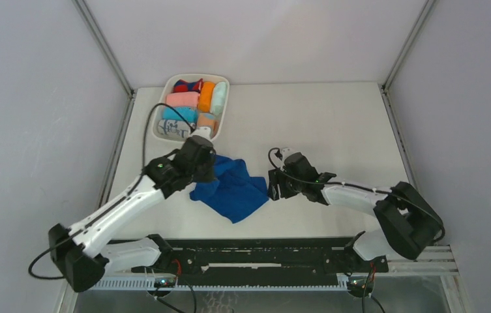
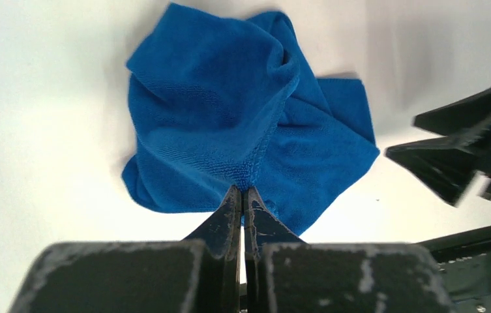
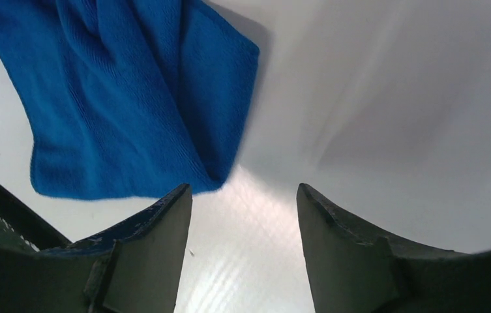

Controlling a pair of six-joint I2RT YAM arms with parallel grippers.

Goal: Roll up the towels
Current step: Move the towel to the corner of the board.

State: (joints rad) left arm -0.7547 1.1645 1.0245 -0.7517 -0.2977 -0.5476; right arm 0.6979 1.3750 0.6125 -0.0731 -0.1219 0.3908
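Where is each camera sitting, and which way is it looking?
Top: high behind the robot, looking down on the table, tray and towel; left arm and right arm show.
Left wrist: on the left arm, facing the towel; the left hand pinches its hem.
Right wrist: on the right arm, facing the table and towel corner; the open right hand shows.
Shared: both wrist views see the same towel.

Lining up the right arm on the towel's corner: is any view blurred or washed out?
Top external: sharp, evenly lit. Left wrist: blue towel crisp, right gripper blurred at the right edge. Right wrist: towel corner sharp, glare on the table between its open jaws, streaky grey shading beyond.
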